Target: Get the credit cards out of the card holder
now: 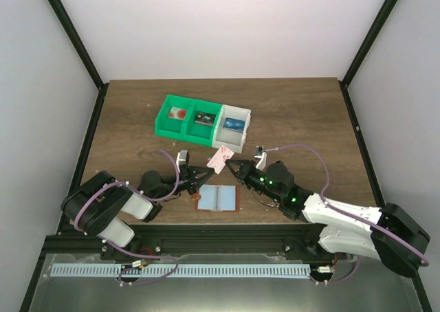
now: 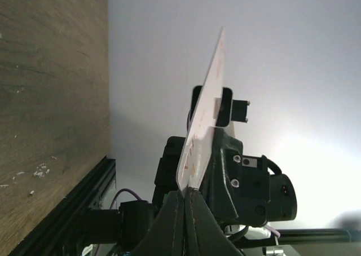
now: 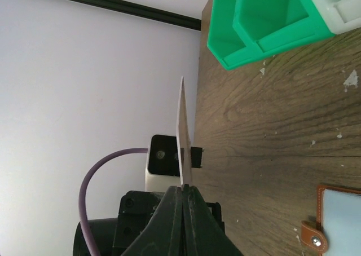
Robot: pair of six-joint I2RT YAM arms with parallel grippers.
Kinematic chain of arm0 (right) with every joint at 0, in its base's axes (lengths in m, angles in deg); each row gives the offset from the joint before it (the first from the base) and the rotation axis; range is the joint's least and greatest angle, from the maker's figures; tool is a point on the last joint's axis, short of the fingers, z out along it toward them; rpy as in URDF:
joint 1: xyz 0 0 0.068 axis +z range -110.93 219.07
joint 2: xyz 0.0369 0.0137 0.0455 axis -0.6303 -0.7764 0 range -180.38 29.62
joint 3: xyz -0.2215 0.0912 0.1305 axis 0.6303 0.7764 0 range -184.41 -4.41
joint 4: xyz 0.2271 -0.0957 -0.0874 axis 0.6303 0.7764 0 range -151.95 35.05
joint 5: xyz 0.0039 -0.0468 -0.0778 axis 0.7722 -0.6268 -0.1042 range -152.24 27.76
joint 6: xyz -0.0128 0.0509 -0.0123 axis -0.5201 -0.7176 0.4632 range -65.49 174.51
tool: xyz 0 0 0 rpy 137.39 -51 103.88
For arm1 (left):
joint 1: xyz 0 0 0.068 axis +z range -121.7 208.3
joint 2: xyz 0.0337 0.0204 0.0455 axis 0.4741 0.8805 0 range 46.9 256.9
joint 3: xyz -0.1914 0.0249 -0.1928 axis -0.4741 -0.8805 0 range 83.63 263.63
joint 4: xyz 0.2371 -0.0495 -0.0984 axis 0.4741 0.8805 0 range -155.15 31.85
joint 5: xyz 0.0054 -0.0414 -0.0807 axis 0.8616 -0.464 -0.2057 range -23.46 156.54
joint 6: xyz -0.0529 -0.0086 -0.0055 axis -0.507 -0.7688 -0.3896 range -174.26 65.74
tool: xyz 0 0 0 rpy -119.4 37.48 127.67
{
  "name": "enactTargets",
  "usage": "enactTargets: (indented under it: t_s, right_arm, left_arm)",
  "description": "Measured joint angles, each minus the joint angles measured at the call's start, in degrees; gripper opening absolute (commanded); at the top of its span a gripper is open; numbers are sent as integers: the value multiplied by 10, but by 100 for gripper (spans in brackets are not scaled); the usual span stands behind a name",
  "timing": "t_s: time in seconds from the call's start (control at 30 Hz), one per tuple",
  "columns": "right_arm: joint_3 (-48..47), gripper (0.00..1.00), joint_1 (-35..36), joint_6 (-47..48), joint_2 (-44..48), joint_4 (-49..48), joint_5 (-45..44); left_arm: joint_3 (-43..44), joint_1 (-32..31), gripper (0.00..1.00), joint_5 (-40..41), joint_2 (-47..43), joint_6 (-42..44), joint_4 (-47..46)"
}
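Top external, room: open worktop (image 1: 295, 113) at right; bin (image 1: 201, 123) just above card (image 1: 220, 159).
card axis: tilts toward upper right.
left end effector (image 1: 209, 168), right end effector (image 1: 231, 163): both pinching card.

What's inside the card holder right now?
The card holder lies open: only pale blue pockets show, no card sticking out. Anything tucked inside the pockets is covered.

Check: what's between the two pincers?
The pink card: the left pincer is shut on one edge, the right pincer on the adjoining one. It is clear in the top view, and each wrist view shows its own grip.
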Motion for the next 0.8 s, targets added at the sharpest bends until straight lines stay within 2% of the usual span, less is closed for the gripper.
enactTargets:
  t_s: [0.17, 0.3, 0.4, 0.5, 0.63, 0.7, 0.8]
  right_arm:
    - [8, 0, -1, 0, 6, 4, -4]
    - [10, 0, -1, 0, 18, 4, -3]
    - [10, 0, 0, 1, 30, 3, -2]
    - [10, 0, 0, 2, 36, 1, 0]
    - [10, 0, 0, 2, 37, -2, 2]
    - [10, 1, 0, 2, 40, -5, 4]
    - [10, 1, 0, 2, 44, -8, 7]
  left_arm:
    - [0, 0, 0, 0, -5, 7, -1]
    - [1, -1, 11, -1, -19, 18, -1]
    - [1, -1, 14, 3, -33, 28, 0]
    - [5, -1, 8, 5, -47, 40, 3]
    - [10, -1, 6, 7, -67, 56, 13]
    - [10, -1, 0, 7, -77, 64, 24]
    - [10, -2, 0, 8, -91, 76, 39]
